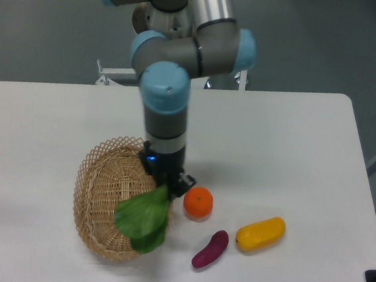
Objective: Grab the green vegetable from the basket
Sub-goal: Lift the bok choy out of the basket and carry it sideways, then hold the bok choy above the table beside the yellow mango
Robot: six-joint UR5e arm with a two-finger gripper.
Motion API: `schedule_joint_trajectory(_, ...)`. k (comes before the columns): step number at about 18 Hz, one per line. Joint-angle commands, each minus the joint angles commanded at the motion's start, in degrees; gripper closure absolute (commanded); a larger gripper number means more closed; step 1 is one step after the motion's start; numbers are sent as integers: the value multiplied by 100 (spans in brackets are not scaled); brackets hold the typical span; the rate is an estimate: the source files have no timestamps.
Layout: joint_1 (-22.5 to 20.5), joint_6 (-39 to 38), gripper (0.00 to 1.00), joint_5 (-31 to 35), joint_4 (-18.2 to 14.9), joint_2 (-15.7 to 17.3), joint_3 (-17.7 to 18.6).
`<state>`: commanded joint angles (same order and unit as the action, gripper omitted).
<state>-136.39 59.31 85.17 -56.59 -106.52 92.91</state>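
Now your gripper [167, 187] is closed on the stem end of the green vegetable [143, 216], whose leaves hang down over the right rim of the basket [102, 203] at lower left of the frame. Just right of the gripper sits an orange [198, 202], with a purple piece [210, 249] and a yellow fruit [260, 233] further right on the white table [287, 150].

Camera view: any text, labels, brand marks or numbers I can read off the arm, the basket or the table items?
None readable.
Arm and gripper: no visible lettering; only a small blue light near the wrist.
Basket, green vegetable, orange, yellow fruit, purple piece: no labels or stickers.
Table: plain white, no marks.
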Motion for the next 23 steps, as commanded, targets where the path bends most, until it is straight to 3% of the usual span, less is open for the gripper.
schedule_joint_trajectory(4, -413, 501, 60, -70, -545, 0, -413)
schedule_joint_trajectory(10, -818, 1125, 60, -97, -950, 9, -599)
schedule_joint_trajectory(23, -1030, 1416, 60, -88, -1003, 53, -590)
